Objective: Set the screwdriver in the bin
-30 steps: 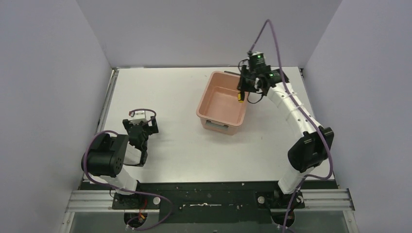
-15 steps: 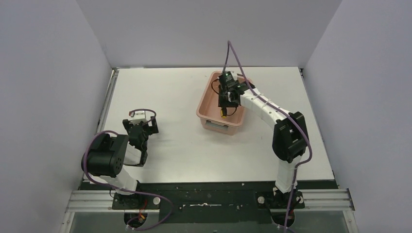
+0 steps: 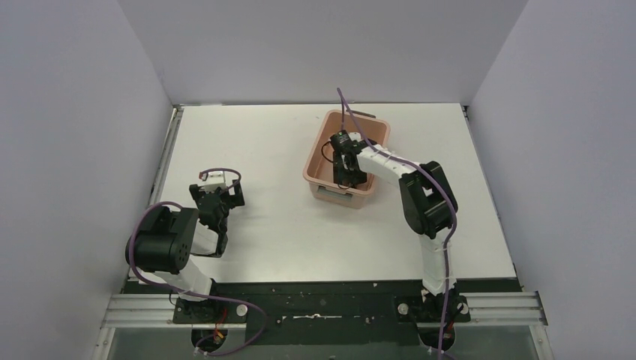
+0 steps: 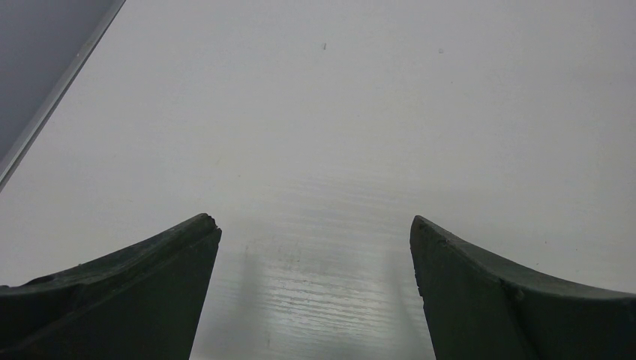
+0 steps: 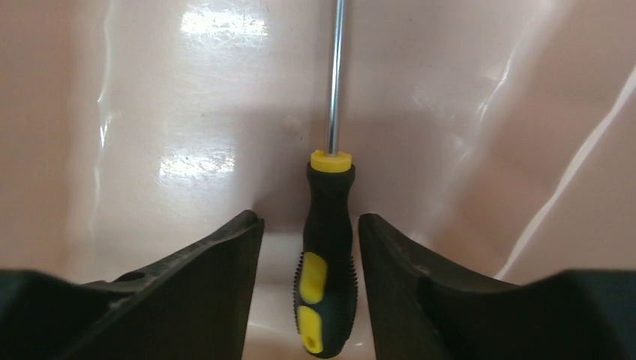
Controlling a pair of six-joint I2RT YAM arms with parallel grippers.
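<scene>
Through the top camera the two arms look like twins. The left arm (image 3: pixel 196 274) and right arm (image 3: pixel 435 262) each have smooth white plastic links set between bulky black joint housings, rounded on the left (image 3: pixel 161 247) and blockier on the right (image 3: pixel 427 199). A thin purple cable (image 3: pixel 133 240) loops beside the left arm, and a matching purple cable (image 3: pixel 343 101) rises from the right wrist. A small white block (image 3: pixel 212 178) sits on the black left wrist. In my wrist views, the left gripper (image 4: pixel 315 225) and right gripper (image 5: pixel 311 217) have the same dark, matte, wedge-shaped fingers (image 4: pixel 112 300), tapering to blunt tips.
</scene>
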